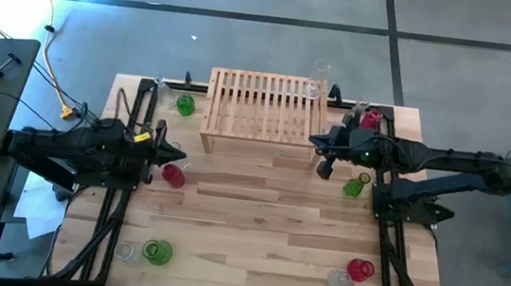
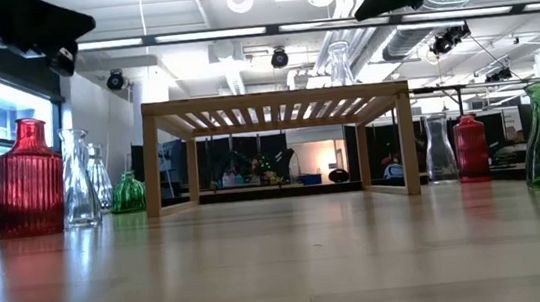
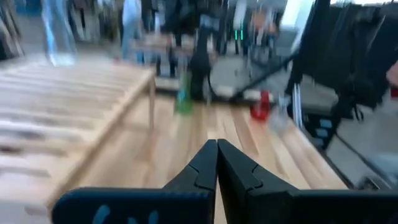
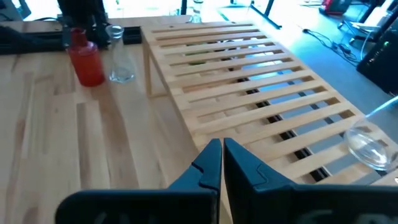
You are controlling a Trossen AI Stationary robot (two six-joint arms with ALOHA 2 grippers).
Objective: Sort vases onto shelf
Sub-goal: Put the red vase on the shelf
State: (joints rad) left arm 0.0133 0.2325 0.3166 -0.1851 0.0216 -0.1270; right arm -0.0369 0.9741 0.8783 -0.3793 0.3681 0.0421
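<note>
1. Pale plank tabletop (image 1: 256,229) carries everything, with an office-like room of desks and ceiling lamps showing beyond it in the low view.

2. At the far middle stands the shelf (image 1: 263,115), its slatted top bearing a single clear vase (image 1: 316,85) at the far right corner; the rest of the vases are scattered on the planks around it.

3. Near the left end of the shelf, the left gripper (image 1: 171,147) has its fingers (image 3: 205,165) pressed together on nothing.

4. Just off those fingertips, on the side toward the table's front edge, stands a red ribbed vase (image 1: 173,174), upright, with a clear vase (image 2: 79,181) close beside it.

5. Off the shelf's right end, the right gripper (image 1: 319,150) also has its fingers (image 4: 211,163) closed and empty.

6. A green vase (image 1: 356,185) stands a little beyond and to the front side of the right fingertips; a red vase (image 1: 369,119) sits behind them near the far edge.

7. My judgement: the red ribbed vase is the closest candidate, and the left arm is nearer to it.

8. Its long axis is vertical, so the fingers would need to open, drop beside the neck or body and close across it, not along it.

9. The crowding clear neighbour is the likely thing to be knocked.
</note>
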